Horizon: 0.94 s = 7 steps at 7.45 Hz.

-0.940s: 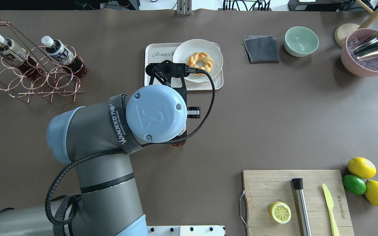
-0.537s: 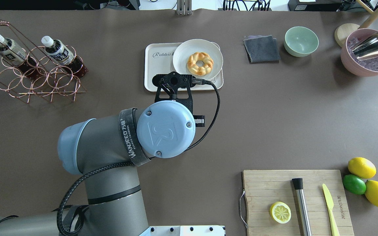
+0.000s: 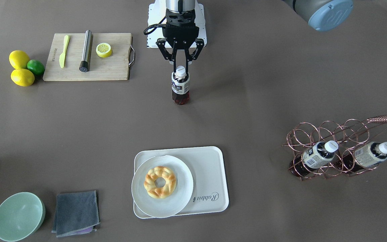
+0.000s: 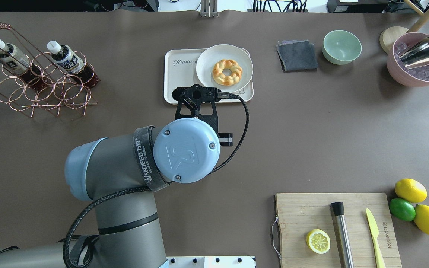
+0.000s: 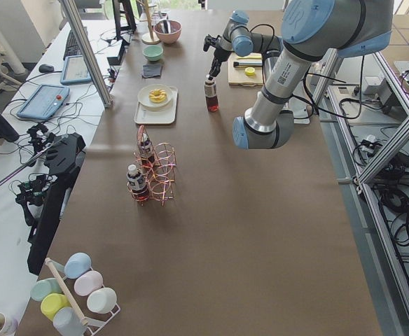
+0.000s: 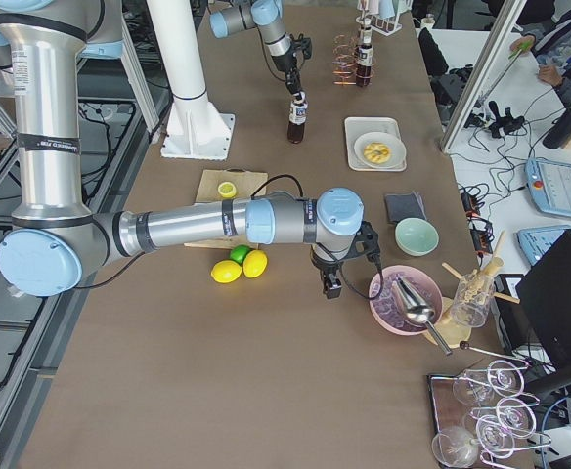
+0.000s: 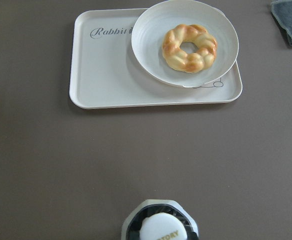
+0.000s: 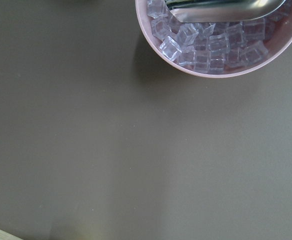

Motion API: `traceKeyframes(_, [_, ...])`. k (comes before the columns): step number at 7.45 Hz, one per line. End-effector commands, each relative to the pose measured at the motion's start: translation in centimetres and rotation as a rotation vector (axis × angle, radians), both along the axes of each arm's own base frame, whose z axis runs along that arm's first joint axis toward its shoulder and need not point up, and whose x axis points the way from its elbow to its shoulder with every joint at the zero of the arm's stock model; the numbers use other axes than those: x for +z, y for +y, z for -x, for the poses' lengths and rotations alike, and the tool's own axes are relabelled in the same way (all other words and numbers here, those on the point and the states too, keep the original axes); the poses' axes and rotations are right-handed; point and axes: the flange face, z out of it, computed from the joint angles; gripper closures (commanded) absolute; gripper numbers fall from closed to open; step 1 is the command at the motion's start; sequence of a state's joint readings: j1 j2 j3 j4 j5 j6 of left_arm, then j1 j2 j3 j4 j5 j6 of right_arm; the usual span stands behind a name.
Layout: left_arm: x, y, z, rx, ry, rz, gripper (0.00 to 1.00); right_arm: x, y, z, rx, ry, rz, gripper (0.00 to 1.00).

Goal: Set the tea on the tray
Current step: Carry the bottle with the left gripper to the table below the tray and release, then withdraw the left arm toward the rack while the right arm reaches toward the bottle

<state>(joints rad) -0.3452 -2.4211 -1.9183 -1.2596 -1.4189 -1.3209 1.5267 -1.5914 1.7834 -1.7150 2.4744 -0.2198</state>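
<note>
The tea (image 3: 180, 85) is a small upright bottle of dark reddish liquid with a white cap and a navy-and-white label. It is at the robot's side of the table, well short of the tray. My left gripper (image 3: 180, 69) points down at a slant and is shut on its cap. The overhead view hides the bottle under my left wrist. The cap shows at the bottom of the left wrist view (image 7: 158, 230). I cannot tell if the base touches the table. The cream tray (image 3: 208, 168) with "Rabbit" lettering lies beyond it. My right gripper (image 6: 329, 283) hangs near the pink bowl; I cannot tell its state.
A white plate (image 3: 183, 188) with a braided bread ring (image 3: 160, 182) covers half the tray. A copper wire rack (image 3: 341, 134) holds two other bottles. A cutting board (image 3: 113, 69), lemons, a green bowl (image 3: 18, 215), a grey cloth (image 3: 76, 211) and a pink ice bowl (image 4: 391, 67) lie around.
My left wrist has shifted back from the tray toward the robot and slightly right. The bottle's base, which showed under the wrist before, is now hidden in the overhead view.
</note>
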Motion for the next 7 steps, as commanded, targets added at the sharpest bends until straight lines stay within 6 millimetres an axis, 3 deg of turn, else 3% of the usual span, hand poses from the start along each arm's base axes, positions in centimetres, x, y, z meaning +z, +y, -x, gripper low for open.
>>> traceKeyframes(1, [-0.4, 0.2, 0.6, 0.000, 0.017, -0.006, 0.12, -3.2, -1.7, 1.2, 0.040, -0.006, 0.013, 0.00])
traceKeyframes(2, [-1.7, -0.1, 3.3, -0.018, 0.062, -0.025, 0.16, -6.2, -1.5, 3.4, 0.060, -0.010, 0.032, 0.00])
traceKeyframes(3, [-0.9, -1.8, 6.8, -0.056, 0.072, -0.036, 0.16, -11.9, -1.8, 6.3, 0.107, -0.038, 0.049, 0.00])
traceKeyframes(4, [0.5, -3.3, 9.4, -0.009, 0.055, -0.043, 0.16, -17.2, -1.1, 10.2, 0.148, -0.059, 0.091, 0.00])
traceKeyframes(5, [1.6, -6.0, 13.9, 0.024, 0.058, -0.036, 0.14, -22.3, -0.3, 13.4, 0.182, -0.085, 0.111, 0.01])
traceKeyframes(6, [4.4, -7.2, 17.7, 0.071, 0.030, -0.043, 0.13, -28.4, 0.5, 17.8, 0.223, -0.130, 0.170, 0.01])
traceKeyframes(7, [6.3, -8.8, 20.2, 0.090, -0.008, -0.059, 0.13, -34.4, 1.1, 23.1, 0.262, -0.163, 0.218, 0.01])
